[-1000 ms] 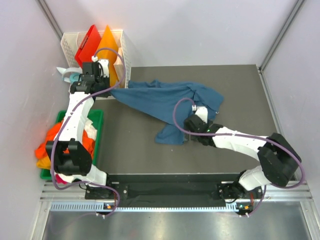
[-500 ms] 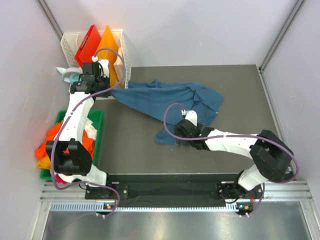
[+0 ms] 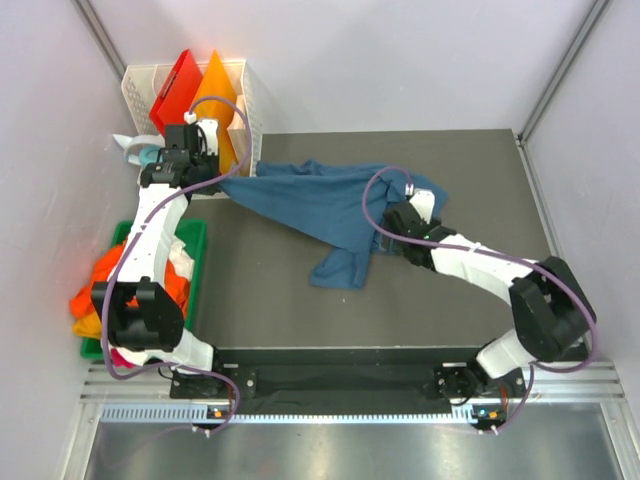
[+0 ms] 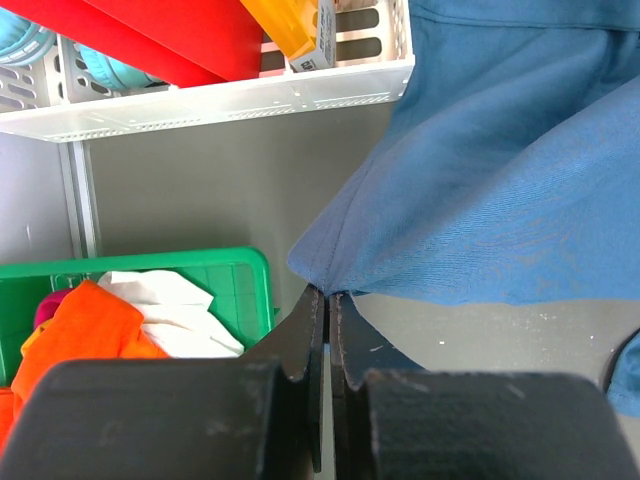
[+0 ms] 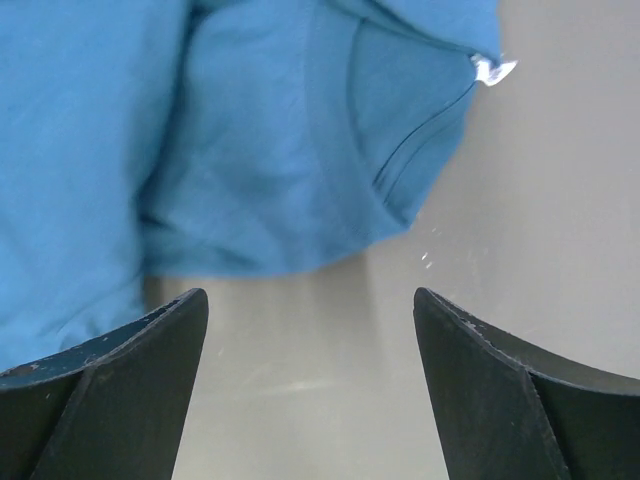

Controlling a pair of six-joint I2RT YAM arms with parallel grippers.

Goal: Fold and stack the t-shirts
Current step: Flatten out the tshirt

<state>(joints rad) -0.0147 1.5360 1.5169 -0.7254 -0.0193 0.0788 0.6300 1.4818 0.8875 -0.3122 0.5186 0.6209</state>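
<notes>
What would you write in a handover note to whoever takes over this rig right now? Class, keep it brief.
Left gripper: shut on a corner of the blue shirt.
Right gripper: open, by the shirt's collar, holding nothing.
Shirt lies crumpled on the table; other shirts wait in the green bin.
Done: nothing folded. Left: spread, fold, stack all.

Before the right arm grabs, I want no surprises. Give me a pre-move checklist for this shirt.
1. Grip: left fingers shut on a corner of the dark teal-blue fabric t-shirt: ok.
2. Opening: right fingers open: ok.
3. Aim: right fingers over fabric: not ok; bare grey table shows between them, beside the collar.
4. Shirt spread flat: not ok, bunched.
5. Right fingers' height above the table: cannot tell.
</notes>
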